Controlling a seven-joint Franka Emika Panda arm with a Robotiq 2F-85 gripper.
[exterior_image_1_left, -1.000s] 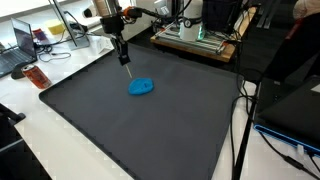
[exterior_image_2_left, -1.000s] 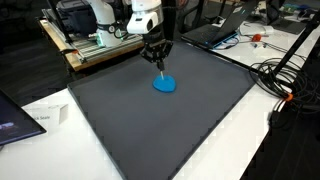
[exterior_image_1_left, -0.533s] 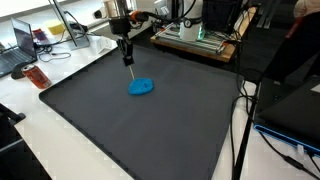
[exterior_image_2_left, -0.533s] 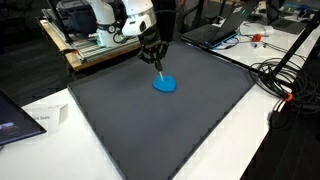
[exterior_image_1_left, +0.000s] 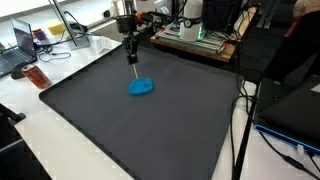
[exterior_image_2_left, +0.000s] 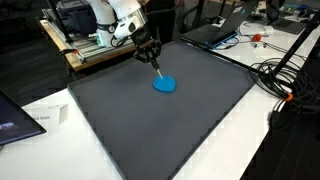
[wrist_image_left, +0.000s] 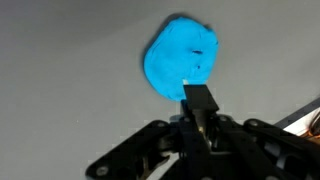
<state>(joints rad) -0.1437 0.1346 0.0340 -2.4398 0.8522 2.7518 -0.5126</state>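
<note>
Wrist view puts your gripper (wrist_image_left: 200, 128) closest, its fingers pinching a slim stick (wrist_image_left: 198, 99) whose light end points at the blue blob (wrist_image_left: 181, 58) just past it. In both exterior views the stick hangs from the gripper (exterior_image_1_left: 130, 42) at a slight tilt, with its tip right by the blob's (exterior_image_2_left: 165, 84) edge. Whether they touch, you cannot tell. The blob lies flat on the dark mat (exterior_image_1_left: 150, 130), at about the middle. Past the mat's far edge stands a board with equipment (exterior_image_1_left: 196, 38).
</note>
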